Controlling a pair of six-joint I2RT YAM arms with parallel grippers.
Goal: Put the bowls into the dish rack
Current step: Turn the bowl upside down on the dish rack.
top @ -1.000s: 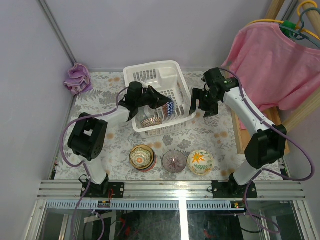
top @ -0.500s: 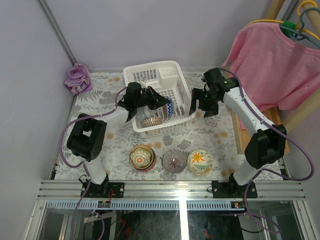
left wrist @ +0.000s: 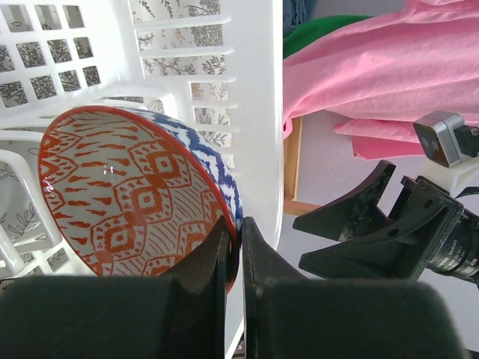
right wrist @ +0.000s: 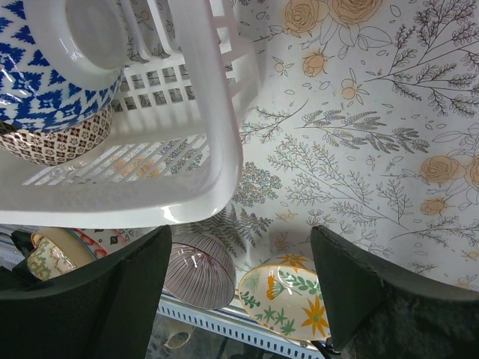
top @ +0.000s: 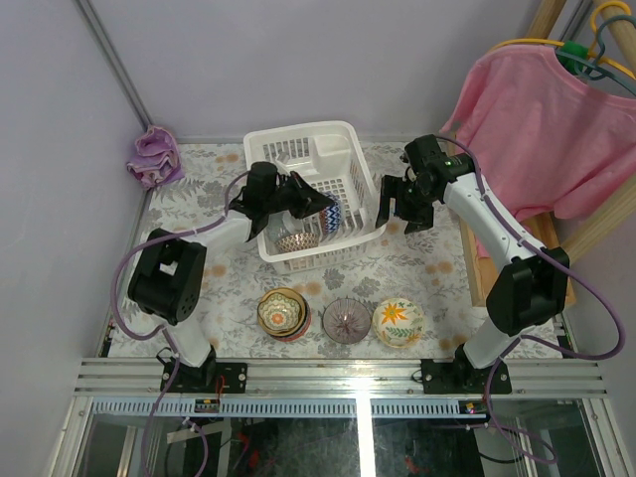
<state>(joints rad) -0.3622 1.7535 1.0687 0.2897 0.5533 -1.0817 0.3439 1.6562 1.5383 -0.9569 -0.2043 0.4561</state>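
Observation:
The white dish rack (top: 316, 260) stands mid-table. My left gripper (top: 316, 206) is shut on the rim of a bowl (top: 334, 215) that is blue-white outside and red-patterned inside (left wrist: 127, 202), held on edge inside the rack near its right wall (left wrist: 258, 112); the fingertips (left wrist: 224, 232) pinch the rim. Beside it lies a brown-patterned bowl (top: 295, 240). My right gripper (top: 397, 205) hangs open just outside the rack's right wall, holding nothing. Stacked orange-yellow bowls (top: 281, 312), a purple striped bowl (top: 346, 320) and a flower bowl (top: 397, 322) sit in a row near the front.
A pink shirt (top: 542, 129) hangs on a hanger at the right over a wooden board (top: 475, 268). A purple cloth (top: 154, 157) lies at the far left corner. In the right wrist view the rack's corner (right wrist: 217, 142) overhangs the floral tablecloth (right wrist: 359, 149).
My left gripper has shifted the held bowl slightly to the left inside the rack, and the rack has nudged a little left. The right arm has not moved.

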